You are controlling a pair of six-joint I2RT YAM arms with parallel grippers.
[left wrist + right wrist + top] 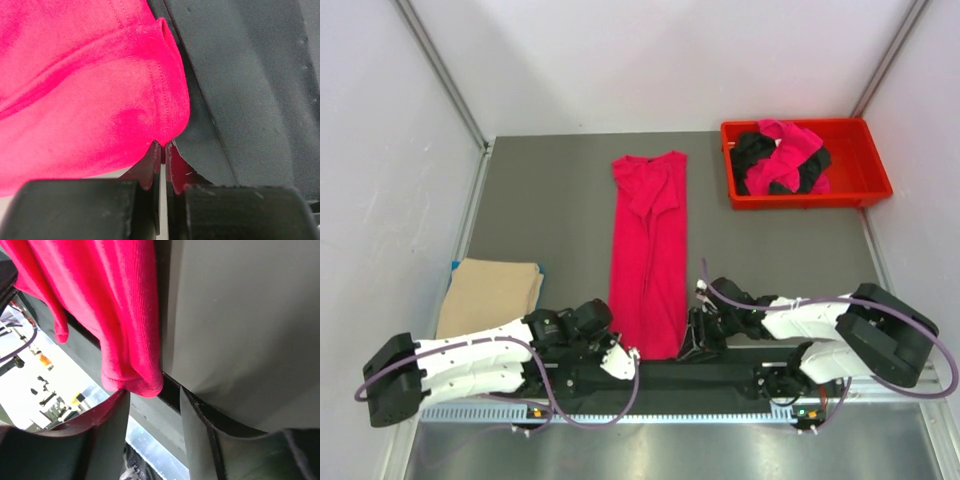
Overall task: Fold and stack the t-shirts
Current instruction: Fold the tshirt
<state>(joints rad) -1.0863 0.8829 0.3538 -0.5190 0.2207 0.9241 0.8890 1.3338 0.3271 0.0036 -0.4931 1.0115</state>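
Counter carries one pink t-shirt, doubled into a long strip at its middle. It looks like light, limp jersey, likely to sag unless taken at the hem corners. One red tray, far right, holds a second pink t-shirt tangled with one black t-shirt; more may hide beneath. One tan t-shirt lies folded at left. Left tool is pinched onto the near hem; right tool stands wide around the other corner.
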